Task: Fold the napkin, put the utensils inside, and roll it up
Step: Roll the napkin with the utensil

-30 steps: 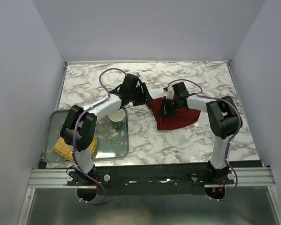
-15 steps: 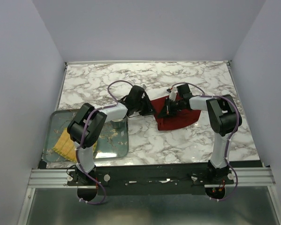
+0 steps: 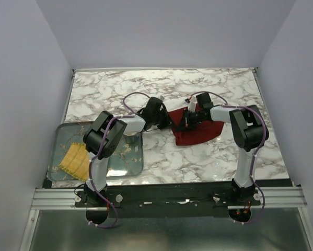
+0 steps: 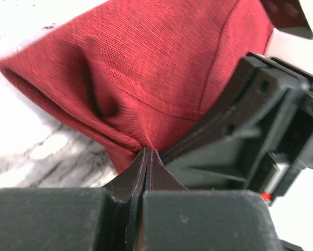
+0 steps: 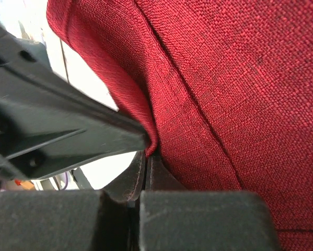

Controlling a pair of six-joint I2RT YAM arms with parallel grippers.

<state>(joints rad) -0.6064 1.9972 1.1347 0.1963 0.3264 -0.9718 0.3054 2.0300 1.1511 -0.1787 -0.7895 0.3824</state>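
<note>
The white marble desk (image 3: 146, 89) is carrying everything. At its near left corner a shallow metal tray (image 3: 59, 137) is lying, speckled with crumbs.

The burgundy napkin (image 3: 199, 134) is lying mostly flat on the bare marble right of centre, well apart from the tray. Its left corner is being lifted slightly between the two arms. Its spot on the desk is matching the frame from a second ago.

A yellow woven mat (image 3: 75, 161) is lying in the near part of the tray. More of it is showing now, because the left arm's elbow has swung rightward off it. A pale cup (image 3: 129, 139) is standing at the tray's right edge, now half hidden under the left forearm.

The left tool (image 4: 147, 152) is pinching a fold at the napkin's left corner, its jaws pressed together on the cloth. A second ago it was hovering farther back over the marble with its jaws apart.

The right tool (image 5: 147, 156) is staying clamped on the same corner of the napkin, right next to the left tool, as it was a second ago. The two tools are meeting almost tip to tip.
</note>
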